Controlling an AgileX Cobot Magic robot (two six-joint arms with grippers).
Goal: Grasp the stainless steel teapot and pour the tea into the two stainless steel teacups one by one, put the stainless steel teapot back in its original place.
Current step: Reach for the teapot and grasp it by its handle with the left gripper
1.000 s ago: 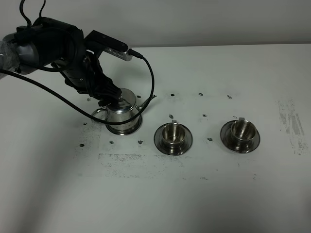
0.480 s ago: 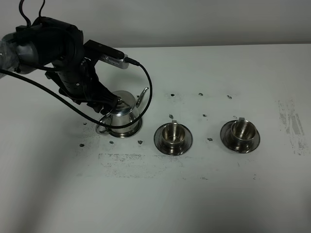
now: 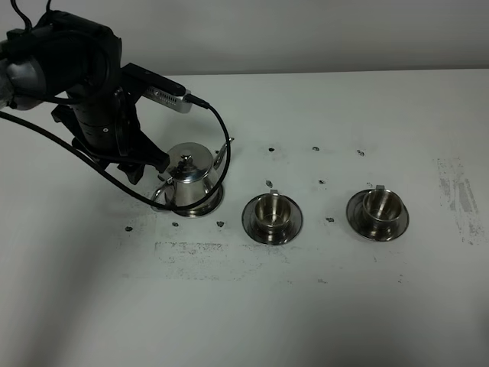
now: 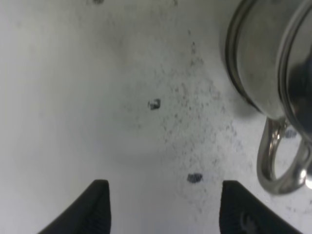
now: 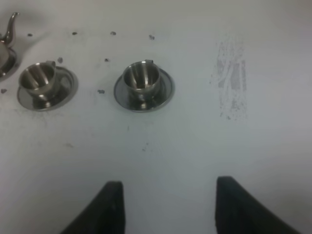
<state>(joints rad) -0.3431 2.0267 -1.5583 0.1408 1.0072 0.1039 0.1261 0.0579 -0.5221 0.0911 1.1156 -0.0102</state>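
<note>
Left gripper (image 4: pixel 165 212), jaws wide apart, empty, seemingly just clear of the stainless steel teapot (image 3: pixel 189 176), upright on its base (image 3: pixel 208 206), nearer teacup (image 3: pixel 271 214) and farther teacup (image 3: pixel 377 210) alongside; right gripper (image 5: pixel 168 204) parted, empty; white flecked table (image 3: pixel 306 306), pale wall (image 3: pixel 306 34).

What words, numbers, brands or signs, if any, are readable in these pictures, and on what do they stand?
None. No readable text on the teapot, the left teacup, the right teacup, the table or the arm's silver camera; the table's dark marks are specks, not writing.
</note>
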